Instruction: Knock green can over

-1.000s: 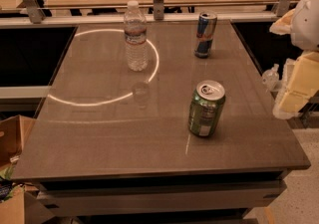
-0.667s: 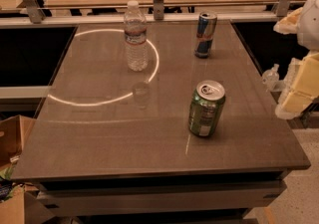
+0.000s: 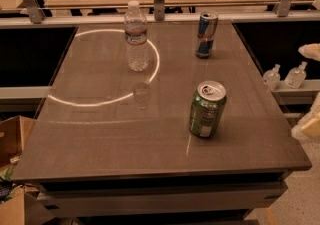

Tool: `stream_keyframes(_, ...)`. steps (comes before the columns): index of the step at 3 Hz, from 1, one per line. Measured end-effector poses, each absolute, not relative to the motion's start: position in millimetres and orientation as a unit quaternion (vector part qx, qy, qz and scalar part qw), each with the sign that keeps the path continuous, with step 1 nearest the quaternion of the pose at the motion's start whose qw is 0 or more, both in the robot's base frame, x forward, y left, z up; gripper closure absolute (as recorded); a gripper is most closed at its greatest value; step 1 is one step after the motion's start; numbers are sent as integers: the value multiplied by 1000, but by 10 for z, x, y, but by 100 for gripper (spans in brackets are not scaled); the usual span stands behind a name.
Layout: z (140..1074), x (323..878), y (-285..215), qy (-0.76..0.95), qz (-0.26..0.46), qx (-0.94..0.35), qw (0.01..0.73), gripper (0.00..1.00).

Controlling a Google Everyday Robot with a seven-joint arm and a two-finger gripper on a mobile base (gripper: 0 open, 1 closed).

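Observation:
The green can [image 3: 207, 109] stands upright on the dark grey table [image 3: 100, 134], right of centre and toward the front. It has pale mottled markings and a silver pull-tab top. My gripper [image 3: 310, 123] shows only as pale parts at the far right edge of the camera view, beyond the table's right edge. It is well apart from the can and touches nothing.
A clear water bottle [image 3: 136, 36] stands at the back left inside a bright light ring. A slim blue-and-silver can [image 3: 206, 34] stands at the back right. Two small bottles [image 3: 285, 75] sit on a ledge to the right, and cardboard boxes [image 3: 12, 139] lie to the left.
My arm has drawn away to the right, so less of it shows at the frame's edge. The green can, the bottle and the blue can have not moved.

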State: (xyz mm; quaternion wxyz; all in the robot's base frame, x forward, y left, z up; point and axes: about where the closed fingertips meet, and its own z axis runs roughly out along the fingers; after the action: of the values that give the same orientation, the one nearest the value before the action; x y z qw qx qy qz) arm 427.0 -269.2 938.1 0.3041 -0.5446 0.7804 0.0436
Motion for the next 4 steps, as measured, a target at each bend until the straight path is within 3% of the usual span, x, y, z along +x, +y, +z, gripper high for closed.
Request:
stream_keyframes(1, 9107, 4111, -2767, 760, 126, -523, 364, 0)
stream_keyframes(3, 9198, 3833, -2331, 679, 322, -454, 478, 0)
stream_keyframes(4, 9369, 3773, -2194, 680, 340, -428, 489, 0)
